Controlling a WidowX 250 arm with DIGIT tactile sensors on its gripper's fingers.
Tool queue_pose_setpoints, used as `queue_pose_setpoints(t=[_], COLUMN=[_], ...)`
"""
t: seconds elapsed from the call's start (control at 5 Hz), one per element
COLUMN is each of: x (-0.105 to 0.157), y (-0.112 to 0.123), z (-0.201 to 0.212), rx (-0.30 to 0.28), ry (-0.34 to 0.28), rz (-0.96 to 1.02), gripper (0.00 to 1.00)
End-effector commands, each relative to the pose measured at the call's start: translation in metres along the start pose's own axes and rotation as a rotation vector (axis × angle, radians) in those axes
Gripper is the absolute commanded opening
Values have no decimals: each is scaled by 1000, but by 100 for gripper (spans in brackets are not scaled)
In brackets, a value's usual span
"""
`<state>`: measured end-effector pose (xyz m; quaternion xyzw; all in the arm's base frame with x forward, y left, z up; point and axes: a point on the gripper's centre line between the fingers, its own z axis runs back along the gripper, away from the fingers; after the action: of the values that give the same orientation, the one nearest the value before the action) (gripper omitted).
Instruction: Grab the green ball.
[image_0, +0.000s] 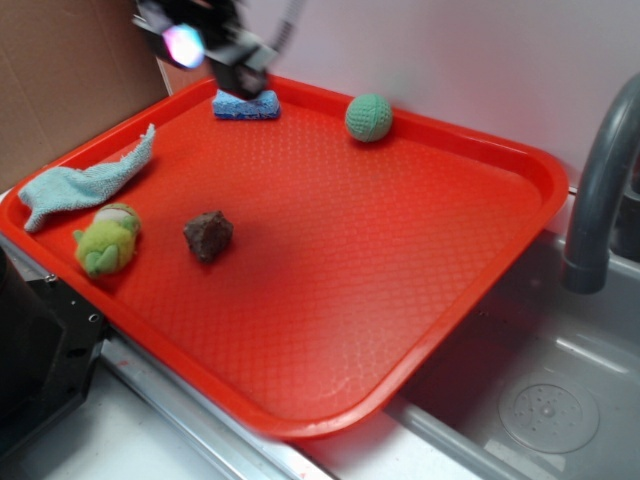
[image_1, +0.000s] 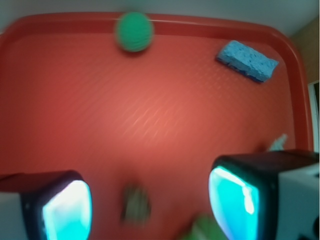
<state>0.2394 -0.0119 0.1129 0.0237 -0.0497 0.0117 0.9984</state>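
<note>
The green ball (image_0: 369, 117), mint-green and knitted, rests on the red tray (image_0: 400, 260) near its far rim. In the wrist view the green ball (image_1: 134, 31) shows blurred at the top, close to the tray's rim. My gripper (image_0: 215, 45) hangs high above the tray's far left corner, well left of the ball. Seen from the wrist, the gripper (image_1: 150, 207) is open, its two glowing cyan pads wide apart with nothing between them, only the tray far below.
A blue sponge (image_0: 246, 105) lies under the gripper at the far rim. A brown rock (image_0: 208, 236), a yellow-green plush toy (image_0: 108, 240) and a light blue cloth (image_0: 85, 185) sit on the tray's left side. A grey faucet (image_0: 600, 180) and sink stand to the right.
</note>
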Motion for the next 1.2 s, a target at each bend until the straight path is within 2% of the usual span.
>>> queue_pose_setpoints(t=[0.0,0.2,0.4,0.6,0.8,1.0], x=[58,74,93,111,125,122], y=[-3,-5,-4,-5,-7,-5], z=[-34,-52,-61,-70,-92,-89], rx=[-26,-49,-66,-35,-12,-8], ry=[-167,-197,-197,-177,-121,-136], rz=[-61,-98,-97,-92,-80,-55], gripper=[100,100,100,100,100,0])
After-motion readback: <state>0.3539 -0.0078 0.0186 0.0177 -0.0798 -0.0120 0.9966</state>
